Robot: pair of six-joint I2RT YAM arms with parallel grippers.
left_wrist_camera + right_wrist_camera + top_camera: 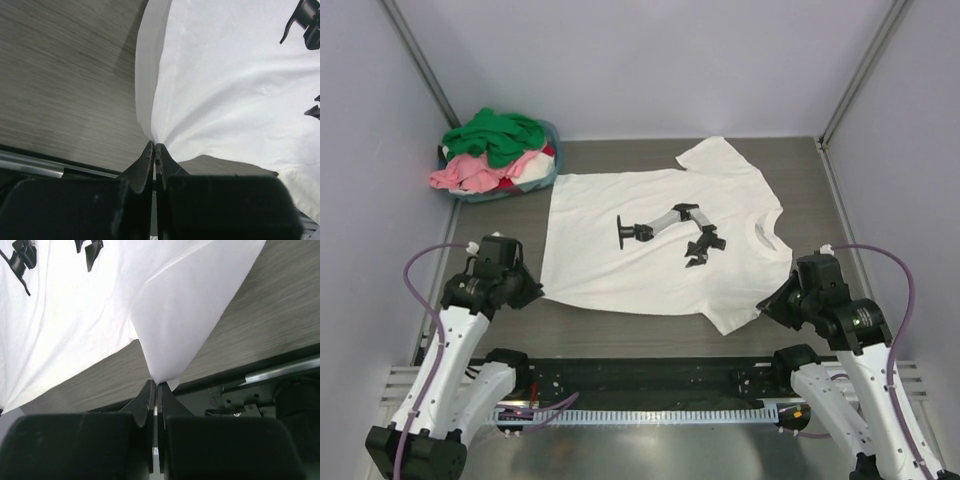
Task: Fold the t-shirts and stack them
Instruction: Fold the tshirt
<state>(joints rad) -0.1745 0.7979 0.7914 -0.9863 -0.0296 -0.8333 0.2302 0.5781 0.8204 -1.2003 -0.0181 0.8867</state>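
- Left claw (155,146), bottom centre, is pinched closed on a hem corner of the white t-shirt (620,270).
- Right claw (156,385) grips its lower sleeve.
- Cloth looks soft, light; edges suit gripping.

No words, numbers or brand marks can be read anywhere; the white shirt (610,265) carries only a wordless black graphic (670,232).

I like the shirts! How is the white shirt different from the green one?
The white shirt lies spread out on the table; the green shirt sits crumpled atop a pile. The white shirt has a black picture; the green shirt shows none. Both are cloth shirts.
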